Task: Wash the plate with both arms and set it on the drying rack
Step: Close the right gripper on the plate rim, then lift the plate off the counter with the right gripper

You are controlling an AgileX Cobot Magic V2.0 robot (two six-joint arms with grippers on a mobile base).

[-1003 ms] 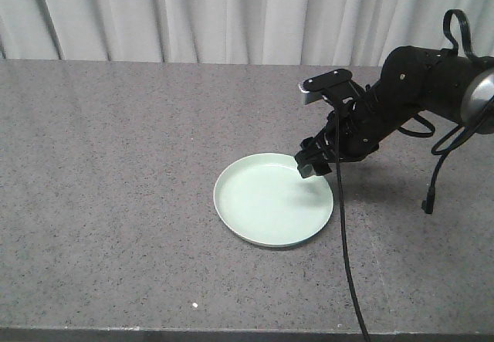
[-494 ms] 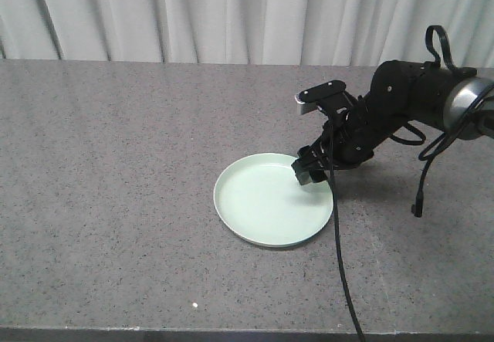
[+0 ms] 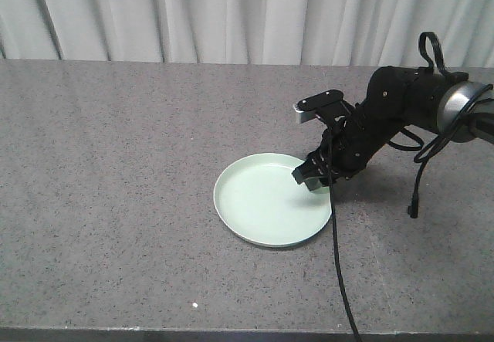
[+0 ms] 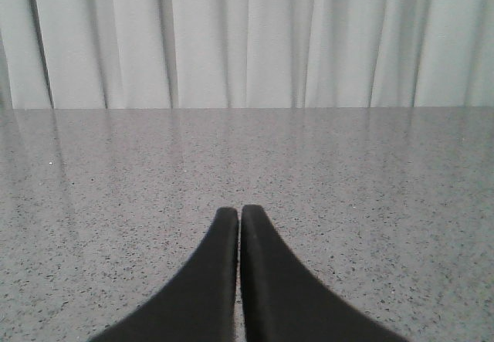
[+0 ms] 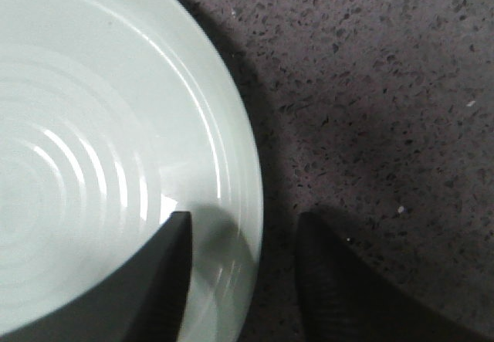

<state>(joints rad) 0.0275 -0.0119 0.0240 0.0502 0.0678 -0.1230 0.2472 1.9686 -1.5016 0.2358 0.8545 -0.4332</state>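
**Counter** [image 3: 116,203]: grey speckled stone with a pale curtain [image 3: 231,14] behind it.

**Plate** [image 3: 266,199]: lies flat on the counter, right of centre.

**Right gripper** [image 3: 310,178]: the jaws are parted and straddle the plate's right rim. One finger [image 5: 154,280] is over the inside of the plate and the other is outside, over the stone. It does not yet clamp the rim.

**Left gripper** [image 4: 239,212]: the fingers are pressed together and hold nothing. It sits low over the counter, and the plate is not in its view.

**Progress:** judged to be at the opening step. The grasp is pending. Lifting, washing with both arms and racking all remain. No rack is in view.
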